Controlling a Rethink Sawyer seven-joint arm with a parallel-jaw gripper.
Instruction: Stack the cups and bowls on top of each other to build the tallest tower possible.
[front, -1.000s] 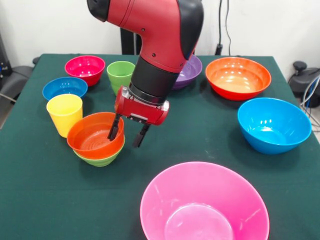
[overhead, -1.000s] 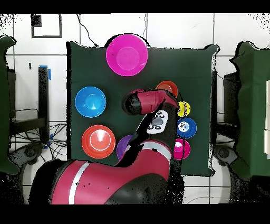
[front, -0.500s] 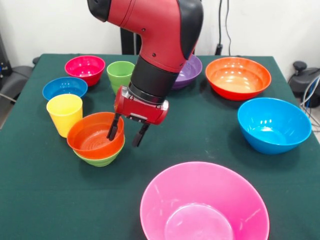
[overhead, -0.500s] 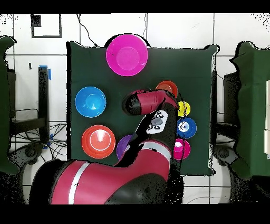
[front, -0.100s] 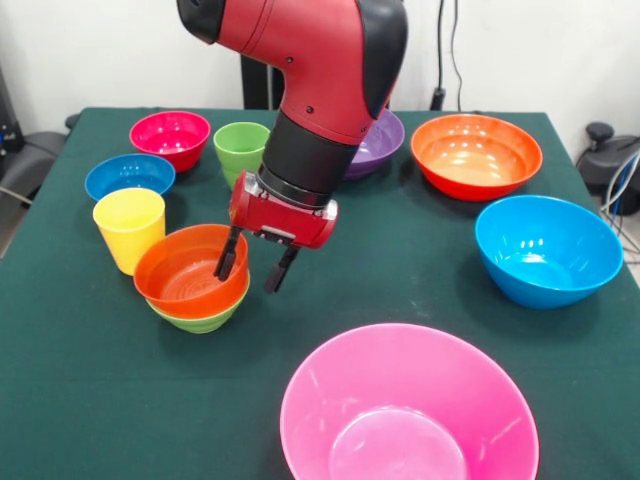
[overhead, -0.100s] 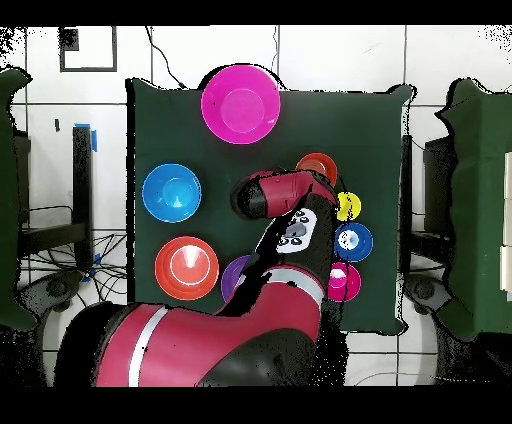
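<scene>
The small orange-red bowl (front, -0.100s: 180, 275) sits nested in the small light-green bowl (front, -0.100s: 200, 320) at the table's left. My gripper (front, -0.100s: 252, 270) hangs open over this pair's right rim, one finger (front, -0.100s: 228, 260) inside the orange-red bowl and the other outside it, the rim between them untouched. The yellow cup (front, -0.100s: 128, 228) stands just left of the pair, and the green cup (front, -0.100s: 240, 150) stands behind it. In the overhead view the arm hides the gripper, and the orange-red bowl (overhead, -0.100s: 316, 165) shows beside the arm.
A magenta-red bowl (front, -0.100s: 170, 135) and a dark blue bowl (front, -0.100s: 128, 175) sit at the far left. Purple (front, -0.100s: 388, 138) and orange (front, -0.100s: 476, 152) bowls are at the back, a light blue bowl (front, -0.100s: 545, 248) at the right, and a large pink bowl (front, -0.100s: 405, 410) in front.
</scene>
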